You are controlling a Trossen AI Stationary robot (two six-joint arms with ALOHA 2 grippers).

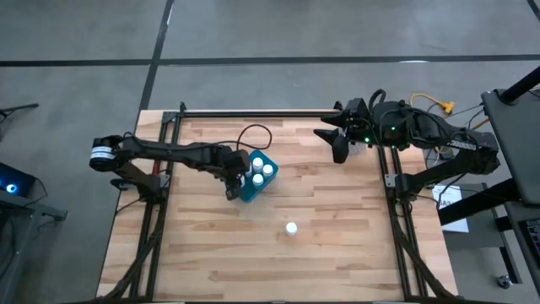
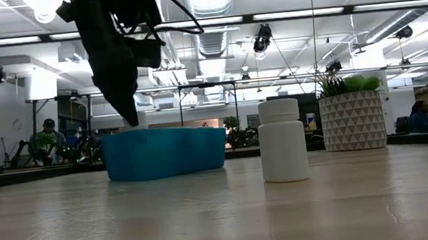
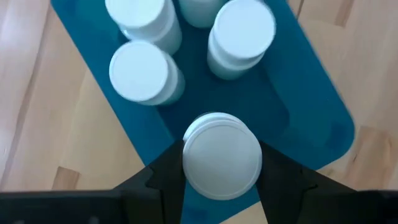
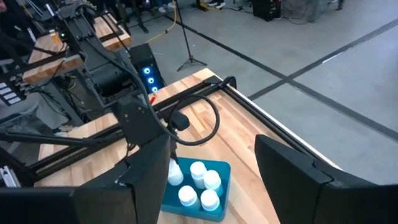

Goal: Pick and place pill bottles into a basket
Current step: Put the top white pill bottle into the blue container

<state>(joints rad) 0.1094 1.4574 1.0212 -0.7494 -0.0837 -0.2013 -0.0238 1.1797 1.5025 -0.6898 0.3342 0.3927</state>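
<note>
The left arm reaches in from the left edge toward the middle of the surface, its tool (image 1: 234,179) pointing downward with both dark fingers (image 3: 163,186) clamped on either side of a round white cap. The right arm is folded back near the far right corner of the surface, raised clear of it, its tool (image 1: 334,140) aimed toward the centre with fingers (image 4: 297,169) spread wide and holding nothing.

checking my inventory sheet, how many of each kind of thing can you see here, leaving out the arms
pill bottles: 6
basket: 1
plant pot: 1
total: 8
</note>
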